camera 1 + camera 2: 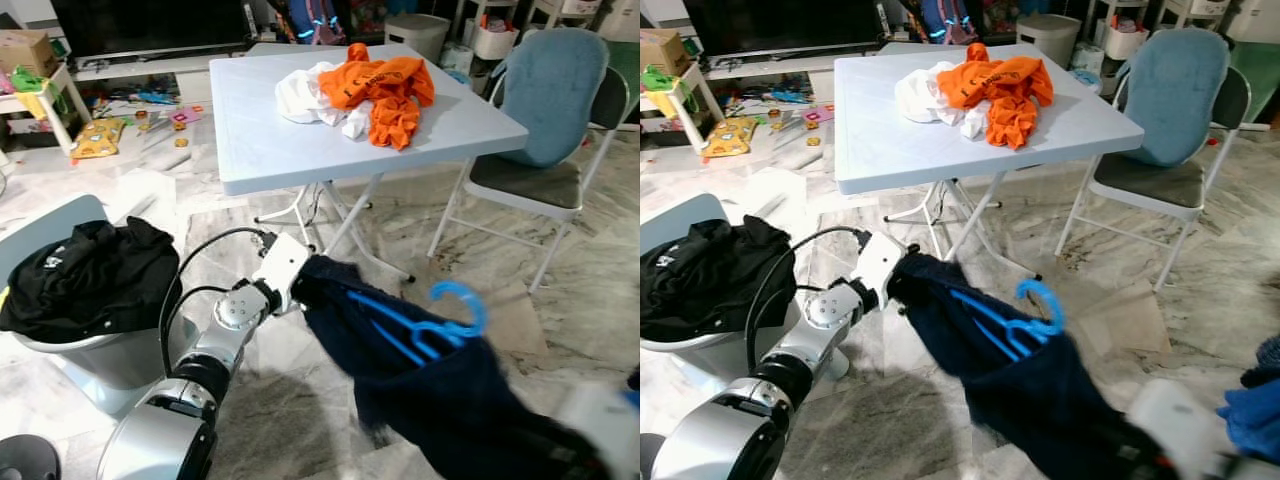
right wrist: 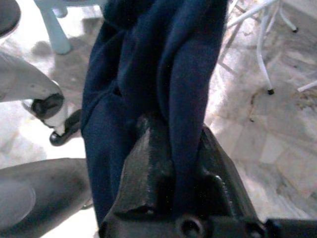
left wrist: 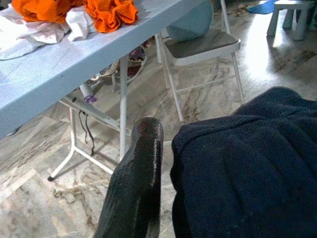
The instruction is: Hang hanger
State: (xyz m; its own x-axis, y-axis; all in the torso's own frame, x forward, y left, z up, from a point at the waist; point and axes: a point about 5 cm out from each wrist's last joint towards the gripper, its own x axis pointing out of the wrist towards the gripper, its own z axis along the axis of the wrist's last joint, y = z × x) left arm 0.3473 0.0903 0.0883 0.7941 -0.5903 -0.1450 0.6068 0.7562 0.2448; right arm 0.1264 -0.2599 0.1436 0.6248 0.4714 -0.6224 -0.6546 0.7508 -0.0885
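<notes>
- hanger (image 1: 430, 325), blue, is tucked inside a navy garment (image 1: 420, 370) stretched between both grippers.
- left gripper (image 1: 300, 285) is open with the garment over one finger; right gripper (image 2: 173, 163) is clenched on the garment.
- black clothes (image 1: 90, 275) are heaped in a grey basket (image 1: 70, 355).

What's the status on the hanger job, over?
Left tool open with navy garment over one finger, right tool clamped on it, garment stretched between them. Blue hanger inside it, hook sticking out. Folding table and chair ahead.
</notes>
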